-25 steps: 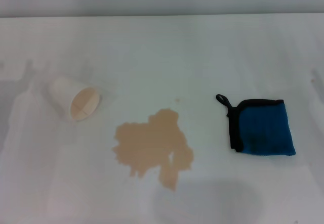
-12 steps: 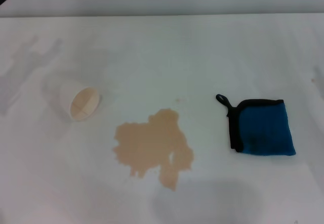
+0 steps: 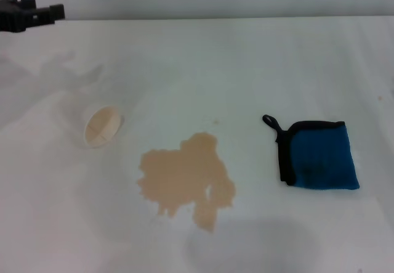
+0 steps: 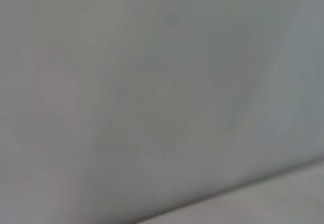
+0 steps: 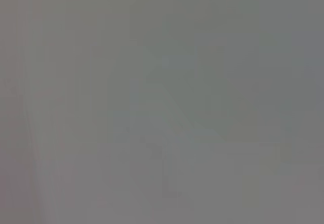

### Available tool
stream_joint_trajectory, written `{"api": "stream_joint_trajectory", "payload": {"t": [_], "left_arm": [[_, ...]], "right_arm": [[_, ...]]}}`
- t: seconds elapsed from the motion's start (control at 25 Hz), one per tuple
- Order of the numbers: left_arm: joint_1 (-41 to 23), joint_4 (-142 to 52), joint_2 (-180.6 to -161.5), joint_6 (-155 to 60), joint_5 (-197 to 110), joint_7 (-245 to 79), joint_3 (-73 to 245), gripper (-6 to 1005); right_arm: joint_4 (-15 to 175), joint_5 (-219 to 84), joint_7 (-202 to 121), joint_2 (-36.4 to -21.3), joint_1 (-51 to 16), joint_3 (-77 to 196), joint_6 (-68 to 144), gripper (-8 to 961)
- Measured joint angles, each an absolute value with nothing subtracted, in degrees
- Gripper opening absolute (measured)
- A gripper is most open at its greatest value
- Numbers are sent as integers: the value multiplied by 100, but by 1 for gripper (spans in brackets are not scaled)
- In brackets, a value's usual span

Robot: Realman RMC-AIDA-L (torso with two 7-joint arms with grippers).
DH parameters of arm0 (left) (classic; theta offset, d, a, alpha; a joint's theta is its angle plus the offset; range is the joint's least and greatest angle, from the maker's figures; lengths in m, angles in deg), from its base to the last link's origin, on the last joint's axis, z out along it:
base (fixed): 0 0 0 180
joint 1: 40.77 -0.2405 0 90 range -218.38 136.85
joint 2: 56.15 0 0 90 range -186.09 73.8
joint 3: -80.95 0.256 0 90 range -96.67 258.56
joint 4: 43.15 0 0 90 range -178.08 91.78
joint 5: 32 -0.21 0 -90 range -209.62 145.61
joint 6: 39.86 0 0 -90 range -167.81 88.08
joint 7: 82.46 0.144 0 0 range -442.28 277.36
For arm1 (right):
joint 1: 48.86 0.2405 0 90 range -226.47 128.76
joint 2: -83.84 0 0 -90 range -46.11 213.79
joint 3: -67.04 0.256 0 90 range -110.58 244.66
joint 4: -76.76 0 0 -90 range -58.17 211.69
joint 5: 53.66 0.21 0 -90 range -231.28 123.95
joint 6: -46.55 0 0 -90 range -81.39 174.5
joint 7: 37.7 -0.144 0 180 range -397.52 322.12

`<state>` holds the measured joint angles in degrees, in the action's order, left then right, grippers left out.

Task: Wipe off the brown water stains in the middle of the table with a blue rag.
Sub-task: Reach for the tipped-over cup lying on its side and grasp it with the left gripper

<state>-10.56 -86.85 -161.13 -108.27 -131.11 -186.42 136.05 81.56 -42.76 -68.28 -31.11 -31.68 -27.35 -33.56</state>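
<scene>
The brown water stains form a tan blotch with lobed edges in the middle of the white table. The blue rag, with black edging and a black loop, lies flat to the right of the stain, a short gap away. My left gripper shows only as a dark shape at the far left corner of the head view, well away from both. My right gripper is out of view. Both wrist views show only a plain pale surface.
A white paper cup lies on its side to the left of the stain, mouth towards me. The table's far edge runs along the top of the head view. A faint arm shadow falls behind the cup.
My left gripper has come into the head view at the far left corner, moving right. Its shadow has shifted right, to behind the cup. Stain, rag and cup have stayed put.
</scene>
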Motion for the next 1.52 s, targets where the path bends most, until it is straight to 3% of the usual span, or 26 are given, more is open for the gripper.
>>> {"api": "stream_joint_trajectory", "payload": {"t": [0.56,1.0,1.52], "left_arm": [[-922,-9826,-15816,-11595,-14818,-16414,13597,861],[-76,-9567,-16118,-12158,-17133,-16236,14045,862],[79,-10110,-16155,-12338,-17265,-15765,14027,861]], "right_arm": [[8201,-4301,-6820,-3112,-3163,-2720,-3329,726],[8204,-4328,-6864,-3128,-3107,-2760,-3272,726],[8426,-4329,-6868,-3132,-3039,-2771,-2757,726]]}}
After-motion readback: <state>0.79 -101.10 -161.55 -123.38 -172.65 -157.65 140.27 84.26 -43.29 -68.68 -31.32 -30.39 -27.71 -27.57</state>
